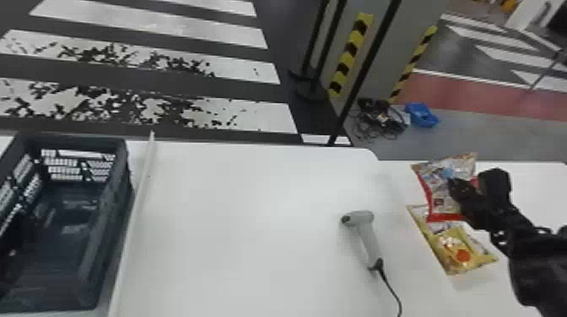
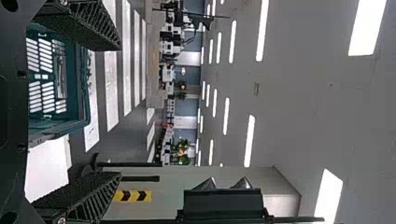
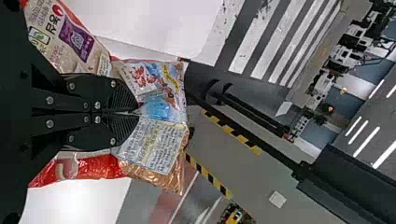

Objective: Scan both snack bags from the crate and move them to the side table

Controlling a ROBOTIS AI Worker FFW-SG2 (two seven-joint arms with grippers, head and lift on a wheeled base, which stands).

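Two snack bags right of the scanner, one of them pinched

So, running this thing remotely, and here's what I've got. The right end effector (image 1: 454, 184) is closed on the silver-and-red snack bag (image 1: 440, 192), out to the right of the scanner (image 1: 366, 236). Over the right wrist cam I see the fingertips squeezed together on the crinkled wrapper, with its printed panels sticking out past them.

The yellow snack bag (image 1: 464, 253) lies on the white worktop (image 1: 253, 189), also to the scanner's right and nearer to it than my arm is. The red-edged bag overlaps it from the head cam; can't tell if the two actually touch.

My left end effector (image 2: 119, 111) is wide open with nothing between its fingers. The dark crate (image 1: 71, 137) sits well over to the scanner's left, and a pale strip (image 1: 135, 210) runs between them. The scanner itself is lying on the worktop, and its black cable (image 1: 392, 291) trails off toward my side.
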